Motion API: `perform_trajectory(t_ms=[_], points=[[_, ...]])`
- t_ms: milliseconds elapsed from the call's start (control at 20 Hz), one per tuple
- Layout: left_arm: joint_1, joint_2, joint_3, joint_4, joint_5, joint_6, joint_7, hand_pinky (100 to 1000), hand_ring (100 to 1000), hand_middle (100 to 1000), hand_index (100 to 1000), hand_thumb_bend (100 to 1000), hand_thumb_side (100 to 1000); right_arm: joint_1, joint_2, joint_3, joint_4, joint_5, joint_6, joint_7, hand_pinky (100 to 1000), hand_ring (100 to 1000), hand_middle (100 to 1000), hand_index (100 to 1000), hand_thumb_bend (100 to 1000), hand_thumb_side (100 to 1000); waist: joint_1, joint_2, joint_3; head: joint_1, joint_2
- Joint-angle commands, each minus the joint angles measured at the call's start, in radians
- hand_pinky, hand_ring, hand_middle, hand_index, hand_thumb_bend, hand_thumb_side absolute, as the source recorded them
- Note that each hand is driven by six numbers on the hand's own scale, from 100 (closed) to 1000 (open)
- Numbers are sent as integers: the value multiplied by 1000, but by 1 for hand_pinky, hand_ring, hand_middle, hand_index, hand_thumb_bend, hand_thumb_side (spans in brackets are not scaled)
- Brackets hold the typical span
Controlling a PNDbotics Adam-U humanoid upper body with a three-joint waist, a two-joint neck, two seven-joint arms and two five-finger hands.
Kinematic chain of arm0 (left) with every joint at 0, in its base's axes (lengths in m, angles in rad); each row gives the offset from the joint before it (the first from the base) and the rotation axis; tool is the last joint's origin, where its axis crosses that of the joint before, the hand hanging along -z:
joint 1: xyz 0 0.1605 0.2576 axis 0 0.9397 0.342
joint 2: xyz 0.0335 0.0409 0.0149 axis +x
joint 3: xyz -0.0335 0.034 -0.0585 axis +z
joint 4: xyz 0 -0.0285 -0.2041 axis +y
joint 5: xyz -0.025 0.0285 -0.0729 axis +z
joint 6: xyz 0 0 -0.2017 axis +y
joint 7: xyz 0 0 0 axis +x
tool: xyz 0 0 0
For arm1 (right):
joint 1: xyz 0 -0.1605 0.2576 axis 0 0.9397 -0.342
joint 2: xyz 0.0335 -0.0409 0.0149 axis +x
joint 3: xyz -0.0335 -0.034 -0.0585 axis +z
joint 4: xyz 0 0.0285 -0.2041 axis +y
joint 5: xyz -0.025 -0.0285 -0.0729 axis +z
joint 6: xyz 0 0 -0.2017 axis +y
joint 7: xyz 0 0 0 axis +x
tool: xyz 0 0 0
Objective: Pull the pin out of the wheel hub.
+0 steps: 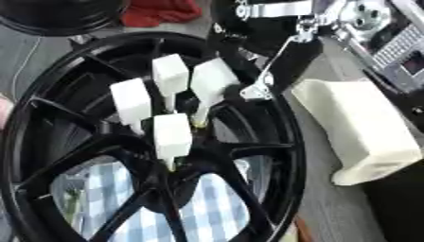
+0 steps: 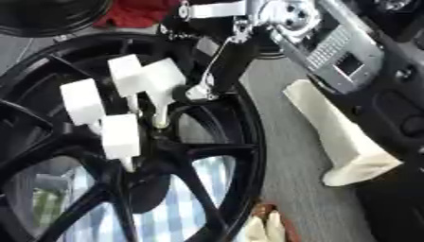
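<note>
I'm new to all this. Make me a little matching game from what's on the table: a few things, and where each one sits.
Things:
1. white pins
2. cream block
3. red cloth
4. checked cloth

Places:
A. far edge, behind the wheel
B. standing in the wheel's centre
C. showing through the spokes
D. beside the wheel, on its right

Pairs: 1-B, 2-D, 3-A, 4-C

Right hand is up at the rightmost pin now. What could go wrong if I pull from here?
1. The four white pins stand close together in the wheel hub; the right hand reaching the rightmost pin could knock the one beside it.
2. That pin looks tilted, so a skewed pull might jam it.
3. The hand's grip is at the side of the pin's head; it may slip off.
</note>
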Motion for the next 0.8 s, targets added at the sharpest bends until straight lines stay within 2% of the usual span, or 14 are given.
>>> perform_trajectory(t_ms=[50, 200, 250, 300, 600, 650, 700, 800], points=[[0, 15, 4, -20, 0, 0, 2, 872, 625, 677, 762, 100, 734, -16, -45, -33, -12, -22, -1, -12, 719, 602, 376, 431, 221, 100, 7, -33, -3, 5, -4], [-1, 15, 4, -20, 0, 0, 2, 872, 626, 677, 762, 100, 733, -12, -54, -46, -14, -42, -1, -24, 718, 600, 373, 427, 211, 100, 6, -34, -3, 10, -4], [-2, 16, 4, -20, 1, 0, 2, 872, 626, 677, 762, 100, 733, -10, -58, -51, -15, -48, -2, -29, 718, 599, 373, 425, 176, 100, 6, -34, -3, 11, -4], [-3, 16, 4, -20, 1, 0, 2, 872, 626, 677, 762, 100, 733, -9, -61, -55, -17, -56, -3, -35, 718, 598, 372, 423, 202, 100, 6, -34, -3, 12, -4], [-5, 16, 4, -20, 3, 1, 2, 871, 626, 678, 762, 100, 734, 1, -83, -82, -20, -95, -5, -67, 717, 595, 367, 416, 191, 100, 4, -34, -5, 16, -6], [-4, 16, 4, -20, 3, 1, 2, 871, 626, 678, 762, 100, 733, 4, -88, -87, -21, -100, -5, -71, 718, 595, 366, 415, 162, 100, 4, -34, -6, 17, -5], [-4, 16, 5, -20, 3, 2, 2, 871, 626, 678, 762, 100, 734, 8, -93, -92, -22, -105, -5, -75, 718, 595, 366, 415, 189, 100, 4, -34, -8, 18, -4], [-1, 16, 6, -20, 3, 2, 4, 871, 625, 678, 762, 100, 734, 18, -107, -105, -24, -119, -7, -84, 718, 594, 366, 413, 184, 100, 4, -34, -11, 21, -4]])
